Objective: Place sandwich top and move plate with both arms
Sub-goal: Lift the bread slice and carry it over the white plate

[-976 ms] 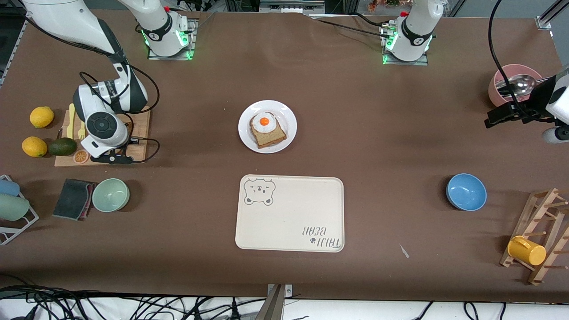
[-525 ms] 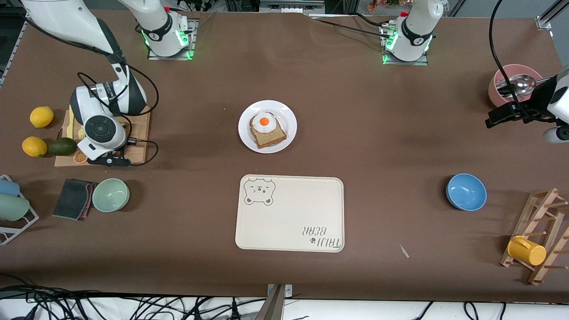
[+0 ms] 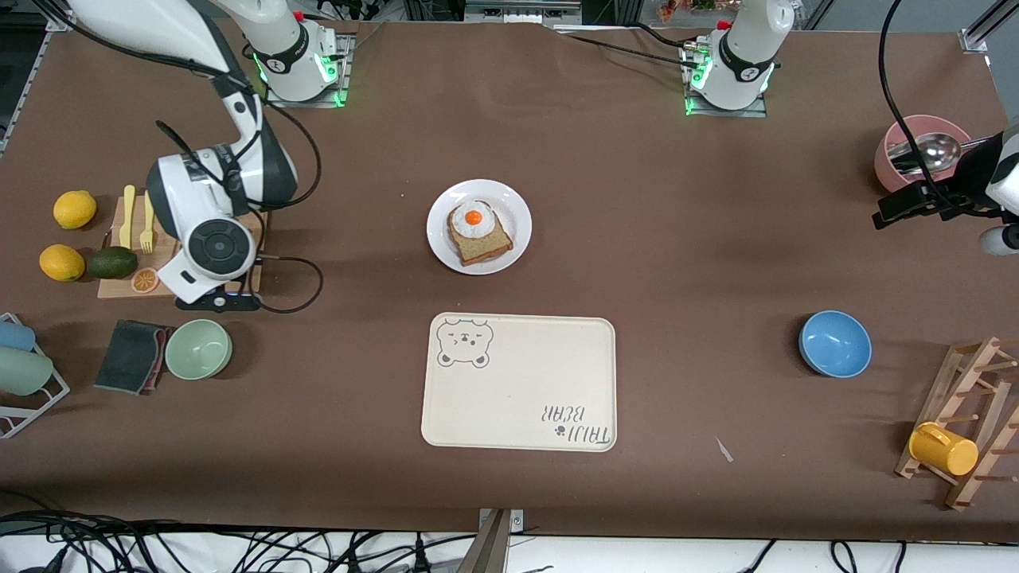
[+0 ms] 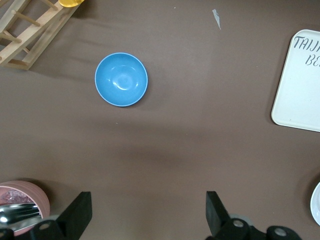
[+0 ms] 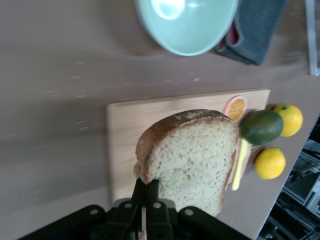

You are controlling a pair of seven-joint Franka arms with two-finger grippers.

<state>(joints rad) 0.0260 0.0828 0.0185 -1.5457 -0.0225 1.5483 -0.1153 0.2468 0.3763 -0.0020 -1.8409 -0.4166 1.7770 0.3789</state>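
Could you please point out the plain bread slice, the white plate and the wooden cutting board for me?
plain bread slice (image 5: 195, 160), right wrist view, its crumb face.
white plate (image 3: 517, 208), front view, bare rim.
wooden cutting board (image 5: 125, 145), right wrist view, bare top surface.

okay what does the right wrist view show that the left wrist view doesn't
Only the right wrist view shows the right hand shut on the sandwich top, lifted over the wooden board, plus the green bowl, avocado and lemons.

Only the left wrist view shows the open left hand over bare table, the blue bowl, the tray and the pink bowl.

Both share only the brown table.
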